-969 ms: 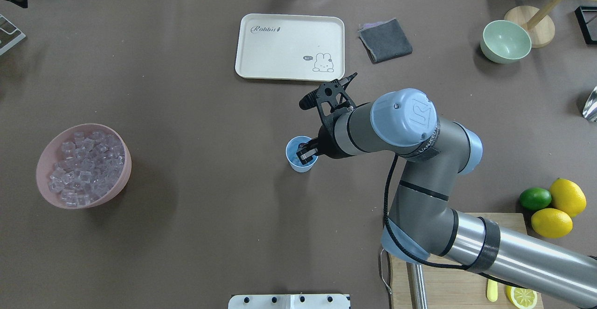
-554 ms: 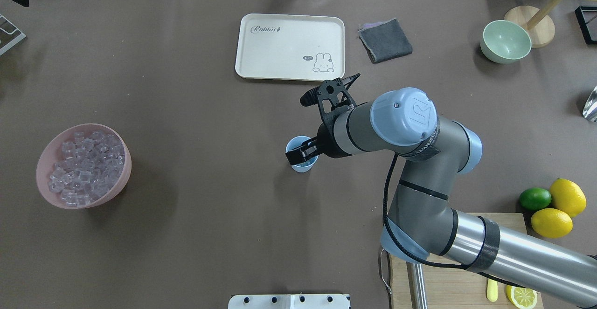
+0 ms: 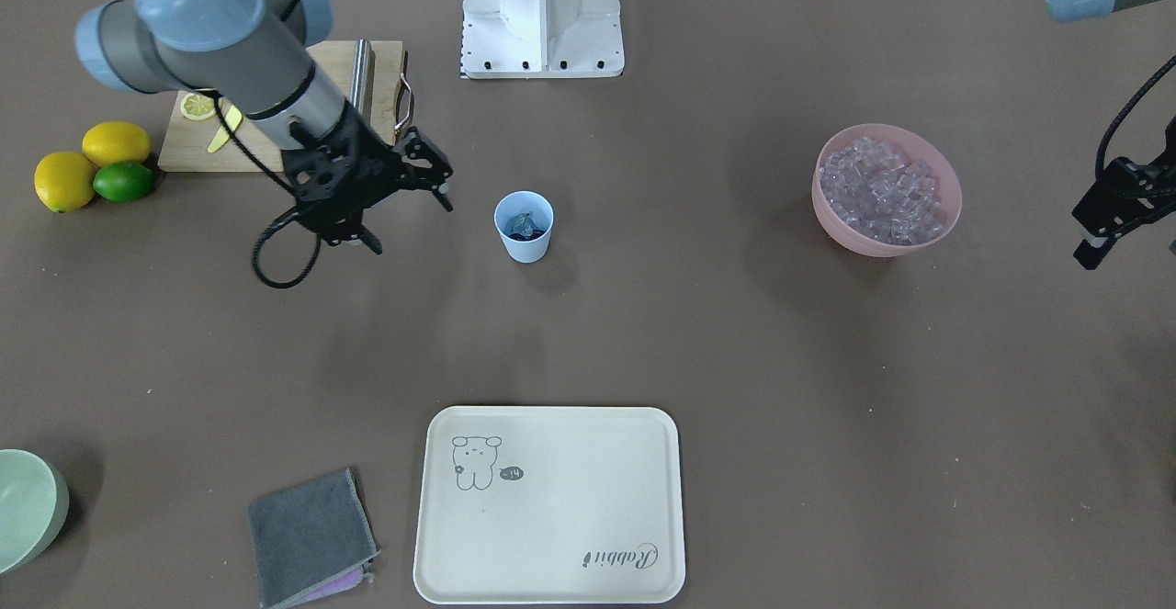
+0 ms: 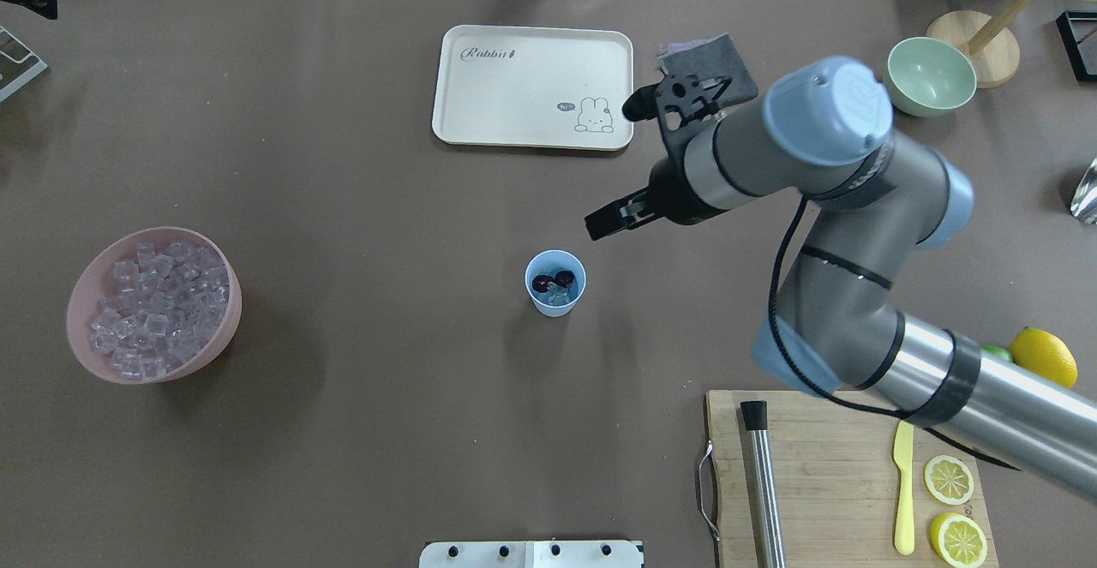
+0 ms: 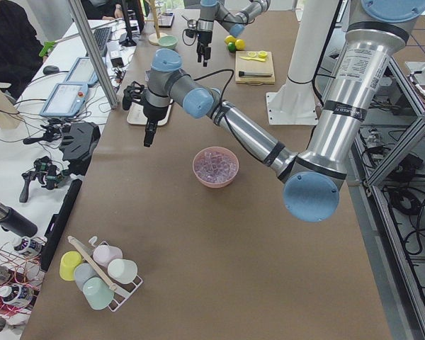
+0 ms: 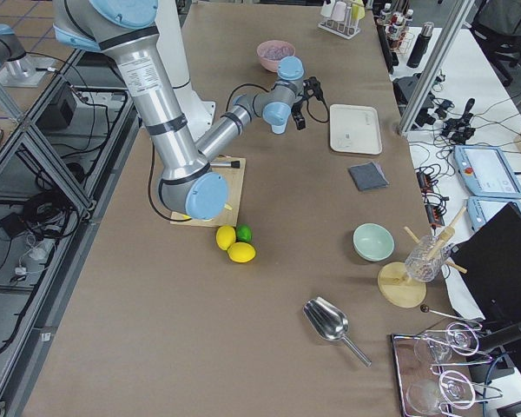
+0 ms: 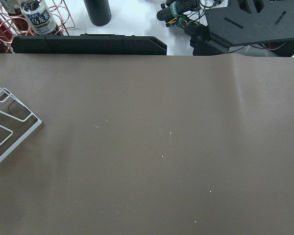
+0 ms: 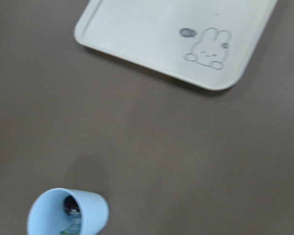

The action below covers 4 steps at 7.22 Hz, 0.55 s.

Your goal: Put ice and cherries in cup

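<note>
While the right gripper (image 4: 610,220) hangs empty above the table, jaws wide open, the cup (image 4: 555,283) stands upright below and toward the robot from it, with the cherries (image 4: 553,280) and ice (image 4: 558,295) inside. Cream tray (image 4: 533,86) and grey cloth (image 4: 718,61) lie just beyond the gripper, nothing between gripper and cup. Left gripper (image 3: 1107,223) sits well off past the pink bowl (image 4: 210,345); jaws open.

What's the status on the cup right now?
Right gripper clear of cup, wide open, empty. Cherries and ice inside cup. Left gripper parked wide. Nothing obstructing.
</note>
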Available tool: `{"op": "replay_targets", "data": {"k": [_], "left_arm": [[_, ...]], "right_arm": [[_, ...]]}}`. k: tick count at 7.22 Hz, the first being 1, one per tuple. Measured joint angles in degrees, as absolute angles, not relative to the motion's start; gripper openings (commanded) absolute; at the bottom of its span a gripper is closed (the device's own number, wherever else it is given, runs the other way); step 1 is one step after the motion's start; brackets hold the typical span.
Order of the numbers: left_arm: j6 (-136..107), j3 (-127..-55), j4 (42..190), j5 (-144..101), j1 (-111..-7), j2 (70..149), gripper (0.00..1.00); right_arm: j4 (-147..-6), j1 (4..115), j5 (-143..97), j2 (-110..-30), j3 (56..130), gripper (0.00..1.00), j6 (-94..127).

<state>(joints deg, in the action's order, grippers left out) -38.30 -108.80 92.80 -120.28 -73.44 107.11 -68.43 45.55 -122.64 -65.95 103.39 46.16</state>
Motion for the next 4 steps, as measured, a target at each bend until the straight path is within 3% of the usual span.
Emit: {"op": "replay_targets", "data": {"k": [4], "left_arm": [[-37.63, -106.32, 96.43, -115.18, -73.42, 104.33, 0.98]], "right_arm": [[-86.5, 62.62, -129.53, -77.57, 105.84, 1.0, 23.0]]}}
